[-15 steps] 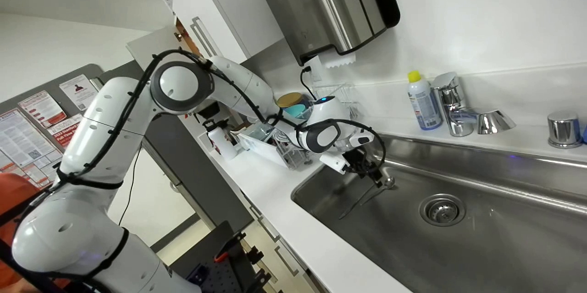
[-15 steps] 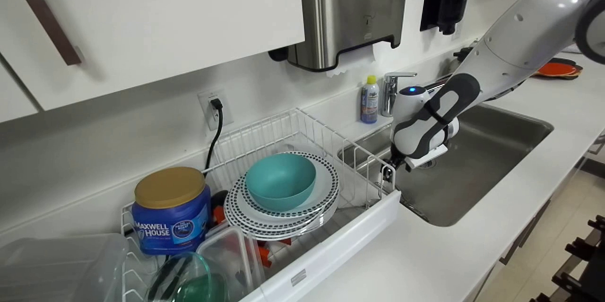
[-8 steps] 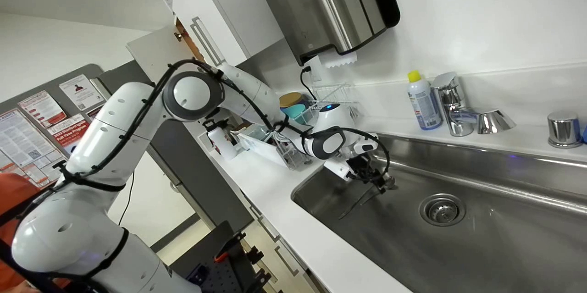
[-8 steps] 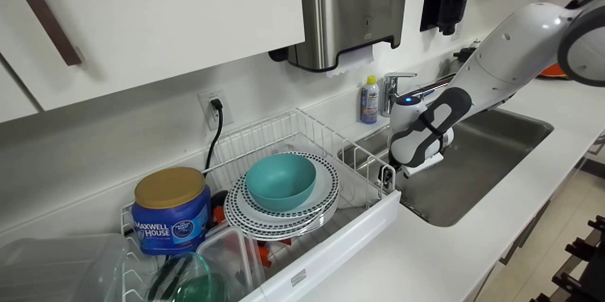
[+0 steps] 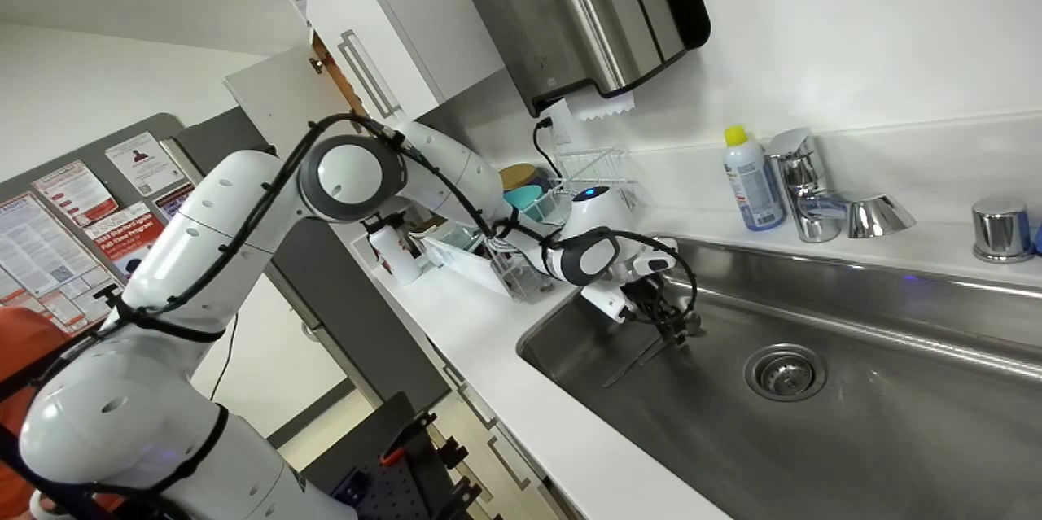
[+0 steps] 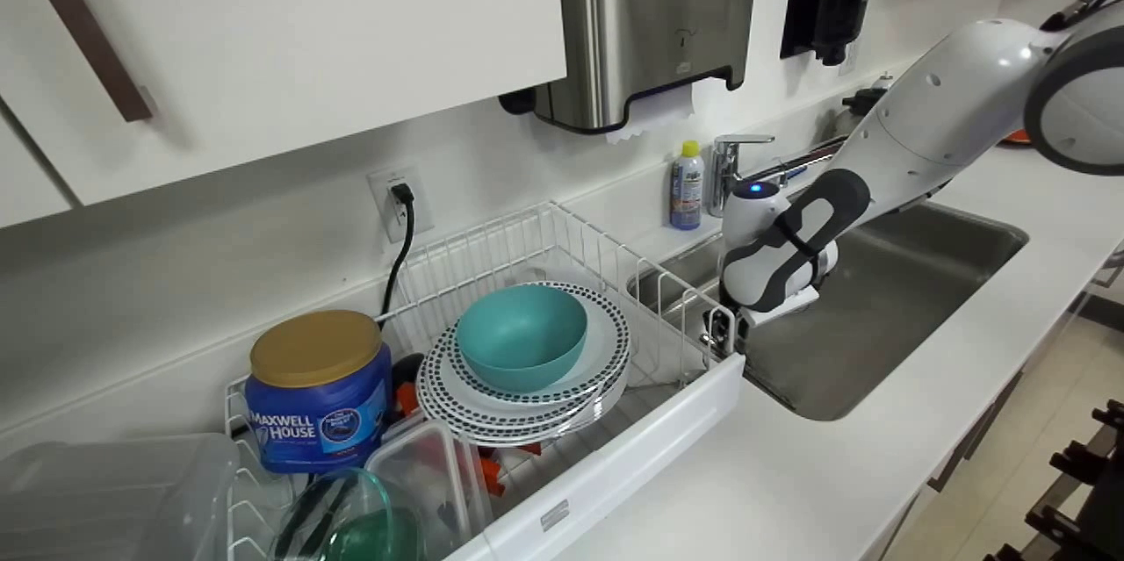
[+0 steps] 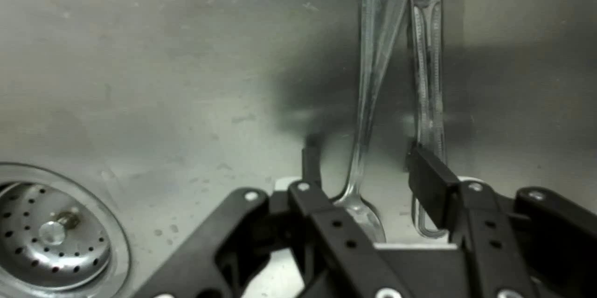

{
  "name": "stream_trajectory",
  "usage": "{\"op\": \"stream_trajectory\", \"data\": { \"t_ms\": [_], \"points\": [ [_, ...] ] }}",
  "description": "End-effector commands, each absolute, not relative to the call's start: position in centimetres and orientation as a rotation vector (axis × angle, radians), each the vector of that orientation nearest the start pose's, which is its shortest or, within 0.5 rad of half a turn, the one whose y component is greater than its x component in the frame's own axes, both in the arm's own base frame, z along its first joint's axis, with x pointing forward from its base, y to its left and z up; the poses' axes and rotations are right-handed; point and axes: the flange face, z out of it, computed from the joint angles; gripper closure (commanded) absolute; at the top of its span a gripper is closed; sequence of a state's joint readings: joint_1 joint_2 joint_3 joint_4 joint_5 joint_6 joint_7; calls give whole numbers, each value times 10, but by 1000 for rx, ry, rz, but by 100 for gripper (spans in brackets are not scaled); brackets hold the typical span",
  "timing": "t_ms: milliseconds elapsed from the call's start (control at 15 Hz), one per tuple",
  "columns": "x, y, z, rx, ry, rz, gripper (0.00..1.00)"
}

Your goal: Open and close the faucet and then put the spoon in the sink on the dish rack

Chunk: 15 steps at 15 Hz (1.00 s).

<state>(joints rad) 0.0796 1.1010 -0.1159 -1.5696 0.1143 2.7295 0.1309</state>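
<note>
In the wrist view the spoon [image 7: 371,83] lies on the sink floor, its neck between my gripper's fingers and its bowl partly hidden behind the lower linkage. My gripper [image 7: 363,151] is open, with a gap on either side of the neck. One finger [image 7: 426,181] covers part of a second piece of cutlery. Both exterior views show my gripper low in the sink [image 5: 814,455], at the end near the dish rack [image 6: 606,464]. The chrome faucet [image 5: 814,223] stands on the ledge behind the basin, away from my gripper.
Another silver utensil [image 7: 431,79] lies beside the spoon. A drain [image 7: 60,242] is off to one side. The rack holds plates, a teal bowl [image 6: 522,337] and a coffee tub [image 6: 316,394]. A yellow-capped can [image 5: 753,182] stands by the faucet, under a steel dispenser [image 5: 570,15].
My arm has lowered, bringing the gripper down around the spoon near the sink floor. Its fingers have come closer together. The cutlery appears to lie about where it was.
</note>
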Motion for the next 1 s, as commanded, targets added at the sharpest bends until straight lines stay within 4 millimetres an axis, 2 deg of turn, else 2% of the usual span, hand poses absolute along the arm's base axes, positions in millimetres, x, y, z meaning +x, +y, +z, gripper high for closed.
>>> {"op": "stream_trajectory", "data": {
  "t_ms": [0, 133, 467, 667, 933],
  "points": [
    [668, -29, -1, -3147, 384, -89, 66],
    [668, -32, -1, -3144, 396, -89, 74],
    [667, -38, -4, -3134, 410, -75, 64],
    [666, -39, -2, -3112, 407, -76, 37],
    [664, -36, 0, -3080, 408, -81, 8]
  ]
}}
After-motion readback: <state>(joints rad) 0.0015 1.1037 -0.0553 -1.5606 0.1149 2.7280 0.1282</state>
